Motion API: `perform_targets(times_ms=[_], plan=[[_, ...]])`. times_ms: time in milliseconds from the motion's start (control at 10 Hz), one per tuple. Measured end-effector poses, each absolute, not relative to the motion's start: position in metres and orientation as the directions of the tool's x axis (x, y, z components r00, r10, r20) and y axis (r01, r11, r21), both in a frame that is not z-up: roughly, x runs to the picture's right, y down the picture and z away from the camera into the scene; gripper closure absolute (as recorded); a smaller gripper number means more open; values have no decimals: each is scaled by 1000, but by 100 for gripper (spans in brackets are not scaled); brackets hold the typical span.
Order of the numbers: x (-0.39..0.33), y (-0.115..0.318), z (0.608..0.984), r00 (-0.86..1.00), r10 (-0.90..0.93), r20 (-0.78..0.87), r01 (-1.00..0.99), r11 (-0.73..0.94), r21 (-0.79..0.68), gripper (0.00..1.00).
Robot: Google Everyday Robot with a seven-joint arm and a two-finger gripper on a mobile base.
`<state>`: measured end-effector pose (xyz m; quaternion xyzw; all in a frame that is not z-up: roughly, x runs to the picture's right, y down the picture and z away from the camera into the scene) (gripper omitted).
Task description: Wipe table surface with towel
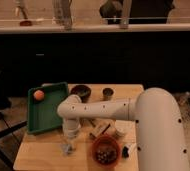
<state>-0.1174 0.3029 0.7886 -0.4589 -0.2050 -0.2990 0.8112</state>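
Note:
The light tan table surface (43, 152) fills the lower middle of the camera view. My white arm reaches in from the right, bends at an elbow and points down. My gripper (68, 144) hangs at the table just off the front right corner of the green tray. A small pale grey wrinkled scrap (66, 149), apparently the towel, lies on the wood right under the gripper tip. Whether the gripper holds it does not show.
A dark green tray (48, 112) with an orange ball (38, 94) sits at the table's left. At the back stand a dark bowl (81, 91) and a small dark cup (108, 93). A reddish bowl (106, 149) and pale clutter (100, 131) lie near the arm.

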Motion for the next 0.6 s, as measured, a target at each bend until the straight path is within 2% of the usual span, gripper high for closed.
perform_targets(times_ms=[300,600], plan=[[-122,273,776,746,-349,567,665,443,-602,100],[-145,263,769,716,-398,573,698,437,-567,100]])
